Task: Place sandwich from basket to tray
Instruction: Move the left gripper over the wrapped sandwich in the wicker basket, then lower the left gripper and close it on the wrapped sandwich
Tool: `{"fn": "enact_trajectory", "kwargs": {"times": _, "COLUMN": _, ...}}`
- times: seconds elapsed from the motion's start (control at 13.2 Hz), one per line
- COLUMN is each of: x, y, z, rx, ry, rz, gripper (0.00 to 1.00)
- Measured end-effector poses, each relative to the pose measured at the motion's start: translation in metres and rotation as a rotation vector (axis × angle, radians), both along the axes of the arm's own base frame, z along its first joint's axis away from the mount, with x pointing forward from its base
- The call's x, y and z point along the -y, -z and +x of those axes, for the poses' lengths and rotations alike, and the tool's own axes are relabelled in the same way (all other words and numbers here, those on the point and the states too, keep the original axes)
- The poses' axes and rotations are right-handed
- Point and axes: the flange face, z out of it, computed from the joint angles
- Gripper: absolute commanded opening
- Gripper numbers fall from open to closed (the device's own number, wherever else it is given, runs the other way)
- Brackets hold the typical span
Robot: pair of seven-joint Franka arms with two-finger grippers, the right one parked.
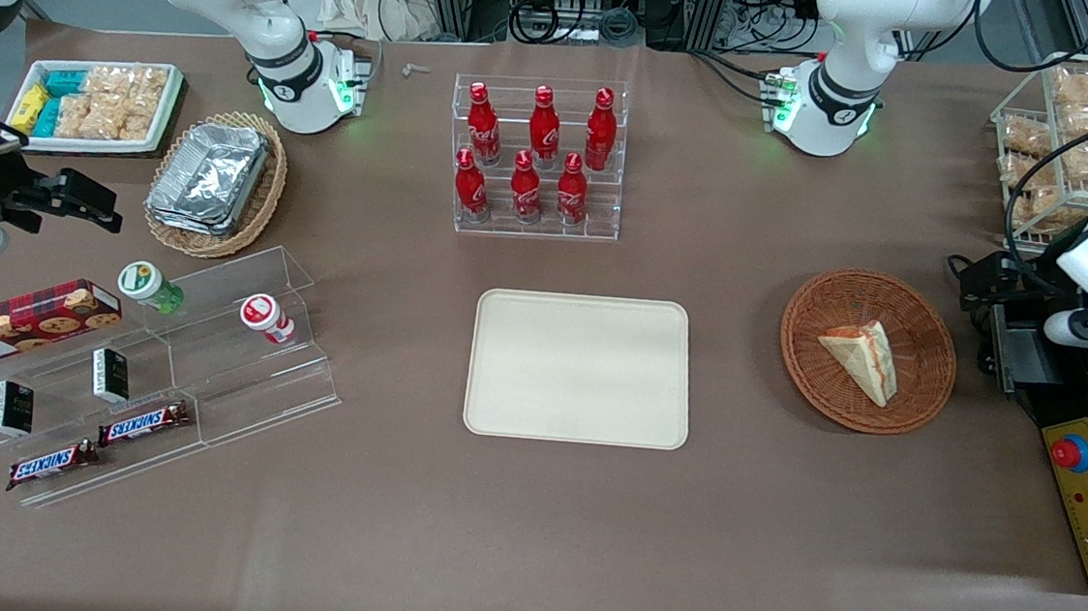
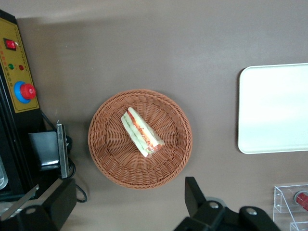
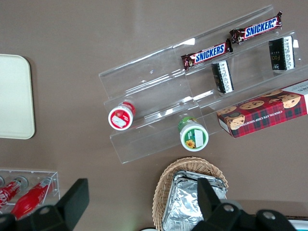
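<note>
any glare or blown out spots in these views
Left wrist view: the flat beige rectangular tray washes out near white, and the open claw sits dark above the table. Right wrist view: the crinkled foil containers glint. Front view: even light, soft shadows.

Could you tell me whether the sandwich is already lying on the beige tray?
No, the sandwich lies in the basket, the tray is bare, and the gripper hovers open above the basket.

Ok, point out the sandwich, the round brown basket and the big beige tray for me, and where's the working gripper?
sandwich [image 1: 858,357]: front view, its pale top face.
basket [image 1: 816,306]: front view, woven rim.
tray [image 1: 580,369]: front view, bare middle.
gripper [image 2: 126,202]: left wrist view, between its open fingers, above the basket.
</note>
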Motion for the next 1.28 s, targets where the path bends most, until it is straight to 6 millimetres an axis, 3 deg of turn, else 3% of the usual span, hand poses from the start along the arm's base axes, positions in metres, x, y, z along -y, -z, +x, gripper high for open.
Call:
{"fn": "enact_trajectory", "kwargs": {"times": 0.3, "x": 0.0, "y": 0.006, "z": -0.001, "rx": -0.032, "ry": -0.002, "rz": -0.001, "gripper": 1.0}}
{"fn": "enact_trajectory", "kwargs": {"times": 0.53, "x": 0.002, "y": 0.025, "z": -0.002, "rx": -0.075, "ry": -0.076, "rz": 0.005, "gripper": 1.0}}
{"fn": "enact_trajectory", "kwargs": {"times": 0.75, "x": 0.007, "y": 0.068, "z": -0.006, "rx": -0.056, "ry": -0.188, "rz": 0.011, "gripper": 1.0}}
{"fn": "enact_trajectory", "kwargs": {"times": 1.06, "x": 0.007, "y": 0.139, "z": -0.042, "rx": -0.041, "ry": -0.314, "rz": 0.019, "gripper": 1.0}}
{"fn": "enact_trajectory", "kwargs": {"times": 1.28, "x": 0.0, "y": 0.173, "z": -0.057, "rx": -0.044, "ry": -0.411, "rz": 0.023, "gripper": 1.0}}
